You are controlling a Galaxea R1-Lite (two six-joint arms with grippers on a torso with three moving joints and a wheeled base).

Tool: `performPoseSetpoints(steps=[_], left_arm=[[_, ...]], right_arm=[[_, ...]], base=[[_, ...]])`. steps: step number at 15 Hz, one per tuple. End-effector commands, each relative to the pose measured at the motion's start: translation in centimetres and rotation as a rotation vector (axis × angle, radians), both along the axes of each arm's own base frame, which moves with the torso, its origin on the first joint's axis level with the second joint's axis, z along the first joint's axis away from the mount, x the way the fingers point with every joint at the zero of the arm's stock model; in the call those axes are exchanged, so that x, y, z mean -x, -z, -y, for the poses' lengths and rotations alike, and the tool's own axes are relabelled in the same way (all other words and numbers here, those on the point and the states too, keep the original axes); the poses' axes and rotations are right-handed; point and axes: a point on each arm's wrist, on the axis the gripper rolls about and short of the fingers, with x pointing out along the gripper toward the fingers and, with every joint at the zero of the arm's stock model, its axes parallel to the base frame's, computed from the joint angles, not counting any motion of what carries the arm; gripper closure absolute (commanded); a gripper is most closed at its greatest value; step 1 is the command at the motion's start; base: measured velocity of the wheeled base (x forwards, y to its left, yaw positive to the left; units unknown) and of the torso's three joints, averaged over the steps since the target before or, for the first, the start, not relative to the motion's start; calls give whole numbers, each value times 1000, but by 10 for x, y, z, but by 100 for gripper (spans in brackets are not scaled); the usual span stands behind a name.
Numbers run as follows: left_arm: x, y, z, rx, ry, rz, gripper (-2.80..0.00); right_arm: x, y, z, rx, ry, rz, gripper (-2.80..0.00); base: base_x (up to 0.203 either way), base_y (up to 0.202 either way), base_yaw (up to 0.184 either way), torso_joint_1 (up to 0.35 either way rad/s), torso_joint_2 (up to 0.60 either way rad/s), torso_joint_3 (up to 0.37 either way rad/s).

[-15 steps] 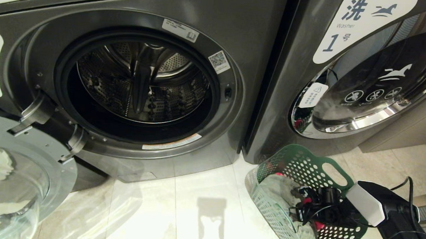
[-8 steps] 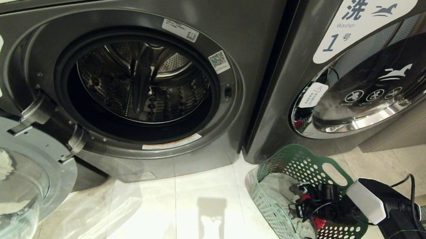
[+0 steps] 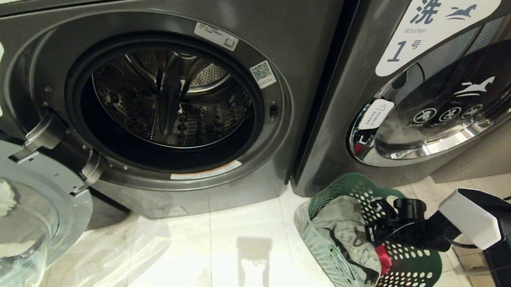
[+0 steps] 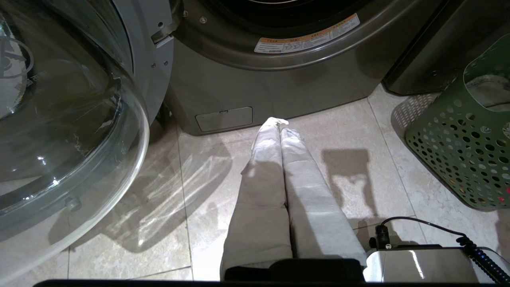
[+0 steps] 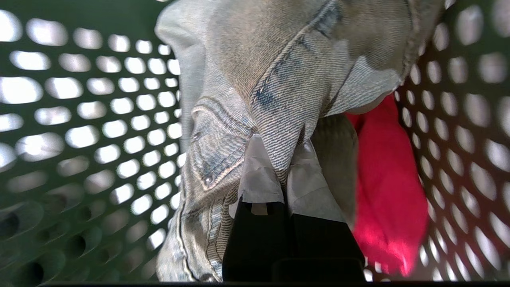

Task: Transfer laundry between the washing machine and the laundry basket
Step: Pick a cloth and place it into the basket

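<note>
The washing machine (image 3: 287, 40) stands with its round door (image 3: 16, 209) swung open to the left, and its steel drum (image 3: 166, 99) holds no laundry that I can see. The green perforated laundry basket (image 3: 406, 274) sits on the floor at the lower right. My right gripper (image 3: 371, 230) reaches into it and is shut on a fold of faded jeans (image 5: 279, 71), pinched at the fingertips of the gripper (image 5: 283, 159). A red garment (image 5: 386, 175) lies beside the jeans (image 3: 347, 236). My left gripper (image 4: 279, 121) hangs shut and empty above the floor in front of the machine.
A second machine labelled 1 (image 3: 415, 103), door closed, stands right behind the basket. The open glass door (image 4: 59, 139) juts out low on the left. Pale floor tiles (image 3: 232, 247) lie between door and basket (image 4: 458, 151).
My right arm has lifted up and to the right, drawing the jeans higher out of the basket. The left arm has not moved.
</note>
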Motion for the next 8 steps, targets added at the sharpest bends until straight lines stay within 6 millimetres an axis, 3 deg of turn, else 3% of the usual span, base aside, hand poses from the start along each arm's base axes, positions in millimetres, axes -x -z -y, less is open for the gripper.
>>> performPoseSetpoints(steps=[1, 8], left_arm=[[0, 0, 0, 0, 0, -1, 0], [0, 0, 0, 0, 0, -1, 0]], right_arm=[[17, -53, -7, 5, -14, 40, 0], [99, -132, -28, 8, -36, 51, 0]], base=[[0, 0, 0, 0, 0, 0], [0, 0, 0, 0, 0, 0]])
